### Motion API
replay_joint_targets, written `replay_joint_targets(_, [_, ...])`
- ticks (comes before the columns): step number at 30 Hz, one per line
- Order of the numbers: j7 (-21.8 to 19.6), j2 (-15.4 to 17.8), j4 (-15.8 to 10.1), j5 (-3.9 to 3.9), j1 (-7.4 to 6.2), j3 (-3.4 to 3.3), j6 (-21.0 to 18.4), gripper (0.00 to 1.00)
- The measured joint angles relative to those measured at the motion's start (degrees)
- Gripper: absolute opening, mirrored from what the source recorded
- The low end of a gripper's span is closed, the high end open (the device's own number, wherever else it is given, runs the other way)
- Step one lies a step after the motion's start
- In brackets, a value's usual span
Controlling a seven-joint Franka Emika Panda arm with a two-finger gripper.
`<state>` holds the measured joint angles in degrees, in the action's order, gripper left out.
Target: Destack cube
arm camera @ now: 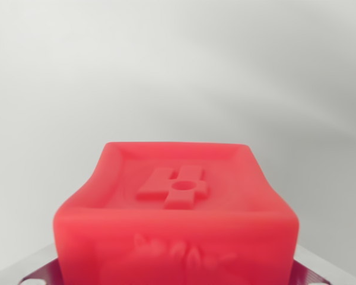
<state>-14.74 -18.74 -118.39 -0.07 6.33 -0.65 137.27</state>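
Red cube (pixel 177 219) sits between the claw's metal fingers (pixel 32 267), apparently clamped, filling the lower wrist view

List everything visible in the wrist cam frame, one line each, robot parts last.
cube: 1, red, bottom centre of the wrist view, close to the camera; raised shape on its top face, faint relief on the near side; what it sits on is hidden.
surface: 1, plain light grey, fills the rest of the view behind the cube, blurred.
claw: metal fingers, silver, showing at the wrist view's lower left and lower right corners, either side of the cube; contact with the cube cannot be told from here.
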Motion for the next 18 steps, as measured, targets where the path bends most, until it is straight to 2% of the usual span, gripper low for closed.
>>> replay_joint_targets(18, [2.37, -3.03, 4.12, 0.06, 2.7, -0.03, -1.07, 0.0])
